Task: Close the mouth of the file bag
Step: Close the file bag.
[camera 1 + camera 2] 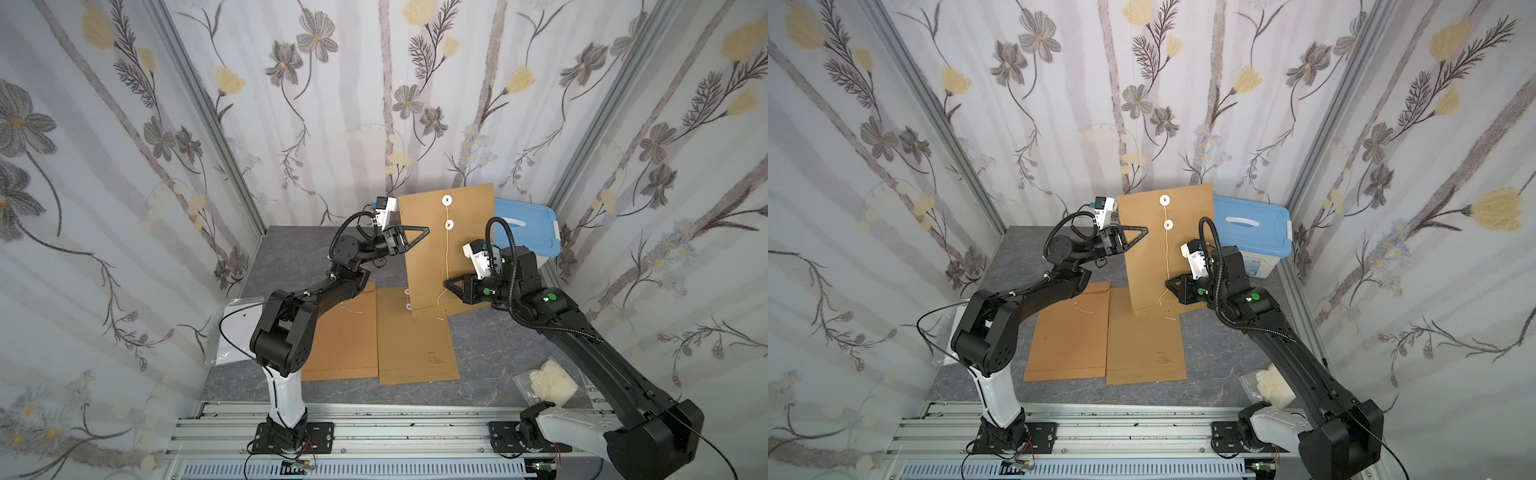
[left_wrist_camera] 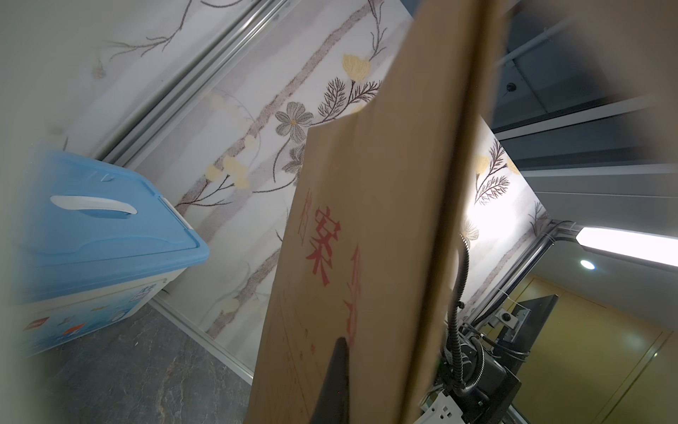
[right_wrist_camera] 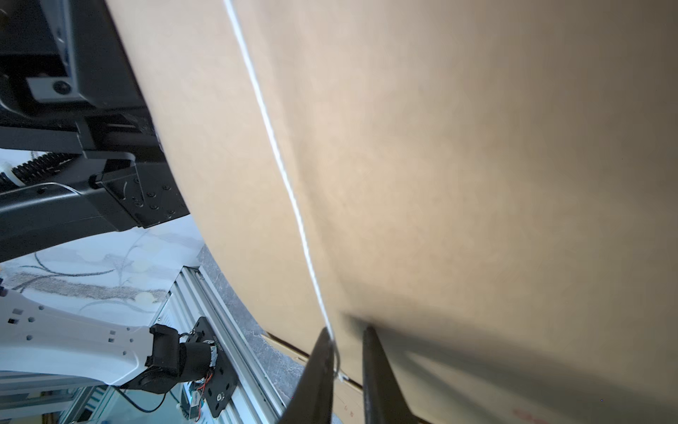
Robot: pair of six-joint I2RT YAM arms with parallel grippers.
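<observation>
One file bag (image 1: 449, 249) is standing upright over the table (image 1: 291, 257), long axis vertical, the left gripper (image 1: 426, 230) clamping its side edge. Its string (image 1: 446, 257) is hanging from the lower disc (image 1: 449, 225) straight down to the nearer right gripper (image 1: 448, 285), whose jaws are standing slightly apart, pinching nothing. Behind, red print (image 2: 319, 238) is reading 档案

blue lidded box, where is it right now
In both top views the blue lidded box sits in the far right corner of the table, just behind the upright file bag.
</observation>
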